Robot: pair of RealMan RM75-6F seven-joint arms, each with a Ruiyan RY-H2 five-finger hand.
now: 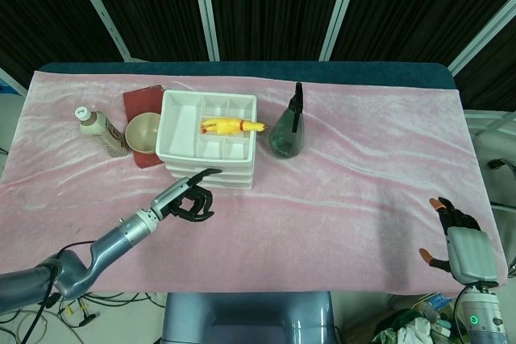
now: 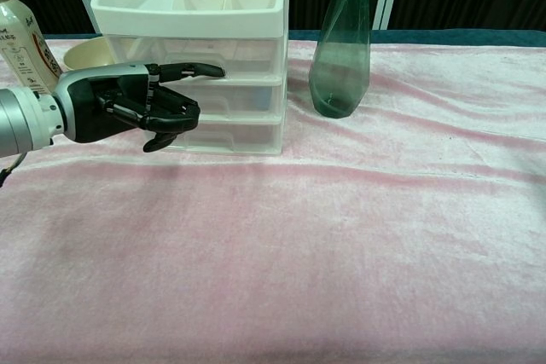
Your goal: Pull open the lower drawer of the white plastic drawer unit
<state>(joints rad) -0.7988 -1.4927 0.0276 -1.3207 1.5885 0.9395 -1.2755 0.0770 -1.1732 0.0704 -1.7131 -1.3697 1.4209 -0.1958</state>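
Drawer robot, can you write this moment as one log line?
left hand: in front of drawer unit, fingers curled, holding nothing | lower drawer: closed | right hand: idle at table edge

Even, bright overhead light; sharp frames, soft faint shadows.

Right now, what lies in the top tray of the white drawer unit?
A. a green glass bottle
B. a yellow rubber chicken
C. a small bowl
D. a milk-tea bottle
B: the yellow rubber chicken lies in the open top tray of the white drawer unit.
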